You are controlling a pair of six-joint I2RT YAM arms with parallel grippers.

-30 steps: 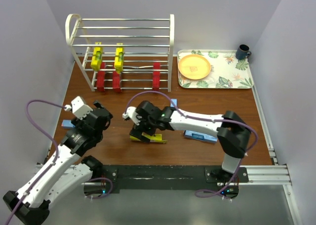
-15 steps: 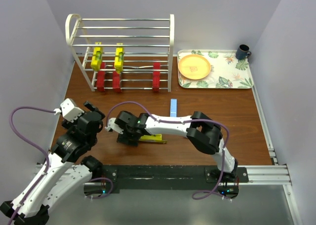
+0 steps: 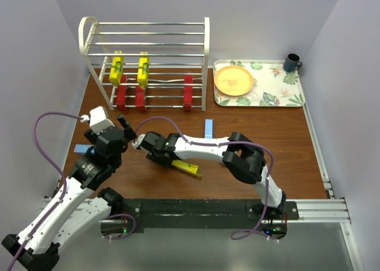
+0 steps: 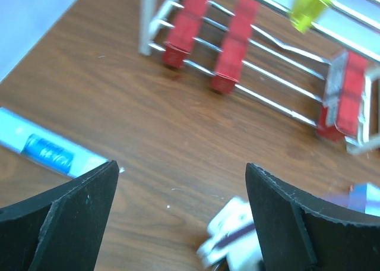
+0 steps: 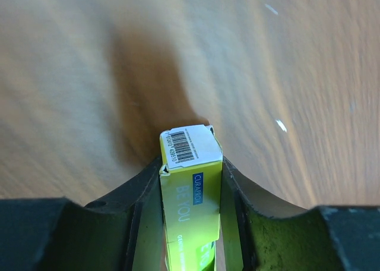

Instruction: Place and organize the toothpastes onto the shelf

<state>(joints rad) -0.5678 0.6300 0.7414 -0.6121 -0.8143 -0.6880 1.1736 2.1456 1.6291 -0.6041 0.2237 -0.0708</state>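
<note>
My right gripper [image 3: 159,156] is shut on a yellow toothpaste carton [image 3: 187,167], which slants just over the table's near middle. In the right wrist view that carton [image 5: 191,194] fills the gap between both fingers, barcode end forward. My left gripper [image 3: 123,130] hangs open and empty just left of it, over bare wood [image 4: 181,211]. The white wire shelf [image 3: 148,34] holds two yellow cartons [image 3: 116,70] on its middle tier and three red ones [image 3: 187,91] on the bottom tier. One light blue carton [image 3: 208,129] lies mid-table. Another [image 4: 47,152] lies at the left.
A floral tray [image 3: 285,88] at the back right carries an orange plate [image 3: 233,81], and a dark mug [image 3: 291,62] stands at its far corner. Walls close in the table on the left, back and right. The right arm stretches across the near middle.
The right gripper has closed on the yellow carton and swung it to a diagonal. The left gripper has moved up slightly, still open.
</note>
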